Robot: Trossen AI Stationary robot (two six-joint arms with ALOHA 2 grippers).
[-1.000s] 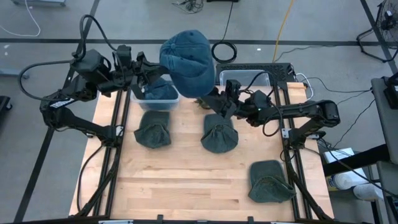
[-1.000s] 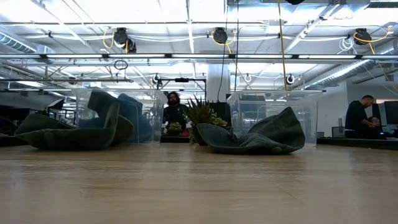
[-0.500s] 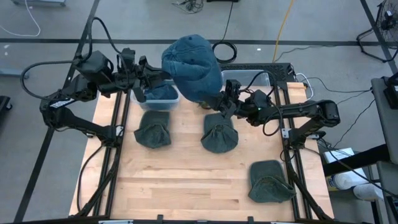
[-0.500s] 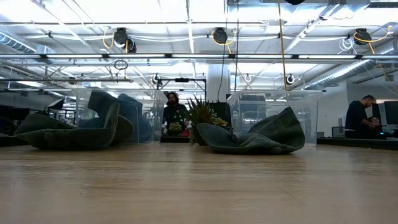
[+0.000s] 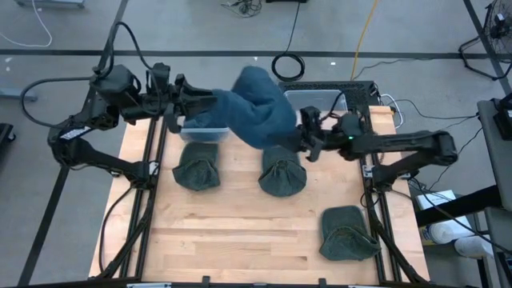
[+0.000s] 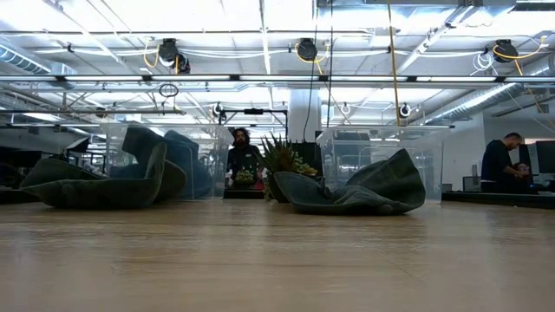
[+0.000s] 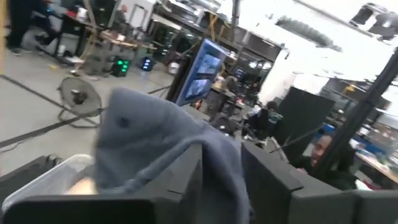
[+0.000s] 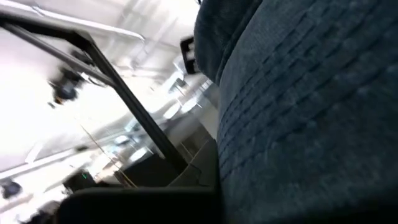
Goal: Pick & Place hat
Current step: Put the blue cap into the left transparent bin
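A blue hat [image 5: 258,112] hangs above the table's far part, drawn out long between my two grippers. My left gripper [image 5: 205,102] stands over the left clear bin [image 5: 200,130]. Its fingers are apart, and the hat's left end [image 7: 205,155] lies between them. My right gripper [image 5: 302,142] is shut on the hat's right end. In the right wrist view the hat's stitched cloth [image 8: 298,118] fills the picture's right half. Neither arm shows in the low view. My left gripper has the hat's narrowed left end [image 5: 218,102] between its parted fingers [image 7: 273,186], coming level from the table's left. Whether the fingers touch the cloth, I cannot tell. My right gripper is shut on the hat's lower right edge [image 5: 291,136], coming from the table's right. The cloth hides the fingertips. The hat is lifted clear of the table and stretched toward the left gripper.
Three green hats lie on the wood: at the left [image 5: 196,173], in the middle [image 5: 282,176] and near the front right [image 5: 349,234]. A second clear bin [image 5: 324,99] stands at the far right. People show in the room behind [image 6: 241,156].
My right gripper has taken hold of the hat's edge and gone toward the table's right edge. The hat was round and spread out high over the far edge. It is now pulled out long and lower between the two grippers.
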